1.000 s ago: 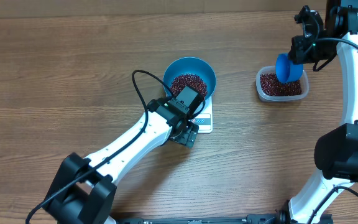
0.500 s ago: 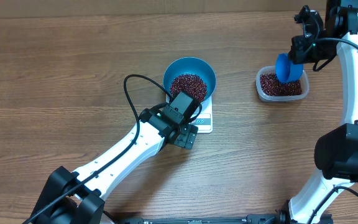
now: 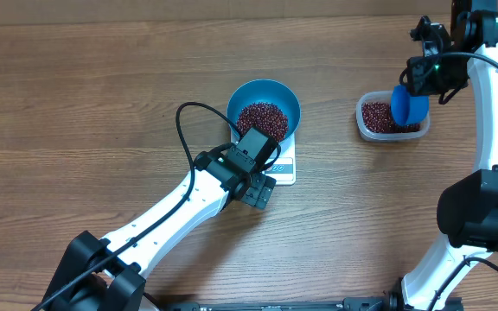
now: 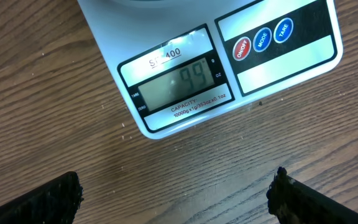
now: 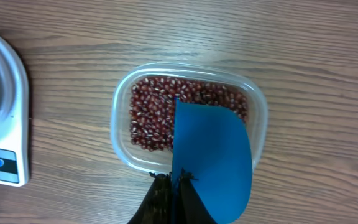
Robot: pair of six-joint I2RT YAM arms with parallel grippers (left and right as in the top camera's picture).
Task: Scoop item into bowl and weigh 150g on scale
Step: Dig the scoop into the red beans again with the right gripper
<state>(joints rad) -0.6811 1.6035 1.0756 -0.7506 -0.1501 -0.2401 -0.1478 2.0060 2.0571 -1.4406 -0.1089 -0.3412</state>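
The blue bowl (image 3: 289, 98) stands on the white scale (image 3: 285, 173) and holds a heap of red-brown beans (image 3: 262, 117). My left gripper (image 4: 176, 186) hovers open over bare wood just in front of the scale (image 4: 291, 62), whose display (image 4: 179, 84) reads 99. Nothing lies between its fingers. Over at the right, my right gripper (image 5: 174, 180) is shut on the handle of a blue scoop (image 5: 213, 162). The scoop (image 3: 410, 105) hangs above the right half of a clear tub (image 3: 363, 125) of beans (image 5: 151, 115).
The left arm (image 3: 171, 212) stretches from the table's front edge to the scale, its black cable looping beside the bowl. The right arm (image 3: 495, 112) rises along the right edge. One corner of the scale (image 5: 5, 124) shows at the left of the right wrist view.
The right gripper has carried the scoop slightly right and down over the tub, turning it. The left arm shifted its elbow and kept its gripper in place by the bowl, staying open.
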